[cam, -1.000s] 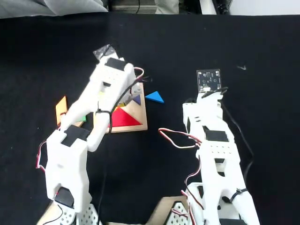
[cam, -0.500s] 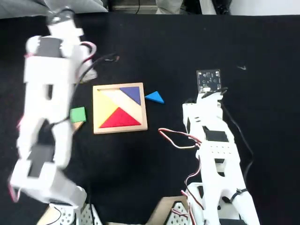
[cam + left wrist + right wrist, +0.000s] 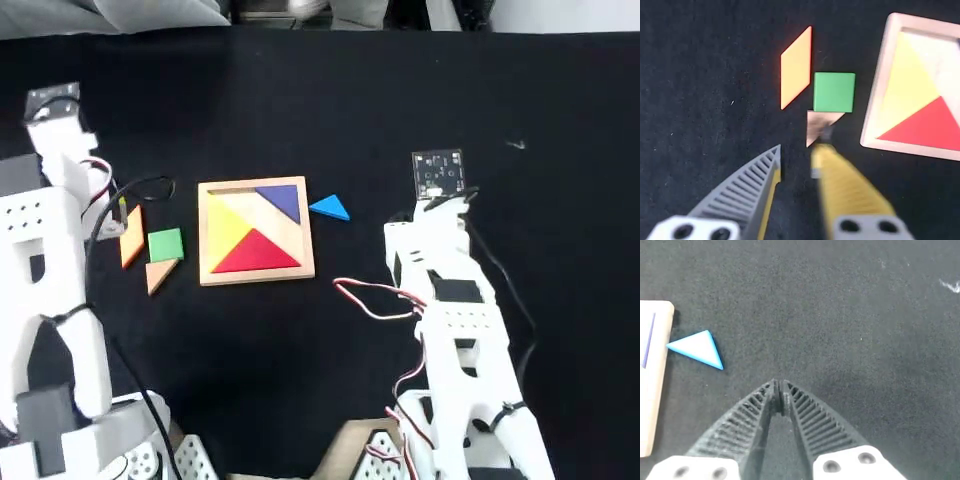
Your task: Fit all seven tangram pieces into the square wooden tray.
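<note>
Table, tray holding yellow triangle, red triangle, left pincer released, right pincer clenched

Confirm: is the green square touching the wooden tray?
Apart. The left wrist view shows a strip of black table between the green square and the wooden tray rim.

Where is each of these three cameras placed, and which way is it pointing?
High view: fixed above the table, looking down on the wooden tray, the left arm and the right arm.
Left wrist view: on the left arm's wrist, looking past the open left gripper at the green square beside the tray.
Right wrist view: on the right arm's wrist, looking past the shut right gripper at the blue triangle.
Shared: the tray's rim appears in all three.
</note>
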{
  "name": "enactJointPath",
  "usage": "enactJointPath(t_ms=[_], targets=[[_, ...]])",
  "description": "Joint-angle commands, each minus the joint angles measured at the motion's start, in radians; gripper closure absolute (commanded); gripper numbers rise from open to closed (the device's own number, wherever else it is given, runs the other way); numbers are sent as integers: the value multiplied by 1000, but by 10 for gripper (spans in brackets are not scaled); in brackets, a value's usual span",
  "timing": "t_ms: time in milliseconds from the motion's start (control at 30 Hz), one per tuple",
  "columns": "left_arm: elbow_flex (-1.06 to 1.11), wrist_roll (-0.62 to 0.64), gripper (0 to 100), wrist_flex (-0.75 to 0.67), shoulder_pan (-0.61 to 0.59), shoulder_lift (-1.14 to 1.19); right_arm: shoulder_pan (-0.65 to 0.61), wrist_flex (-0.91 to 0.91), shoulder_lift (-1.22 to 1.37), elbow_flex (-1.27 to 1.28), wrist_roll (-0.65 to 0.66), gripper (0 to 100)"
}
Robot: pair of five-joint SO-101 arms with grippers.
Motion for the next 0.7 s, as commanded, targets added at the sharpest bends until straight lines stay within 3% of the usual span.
enactJointPath(t_ms=[0,200,400,667], targets=[[4,-8,795,-100,-13,17,-17,-17,-35,-4,8,987],[-2,120,791,-262,-13,207,-17,-17,-35,-4,8,987],[-87,235,729,-288,-56,445,-15,-17,-35,-4,8,987],[-120,176,719,-299,-76,523,-17,-20,-35,-5,8,987]])
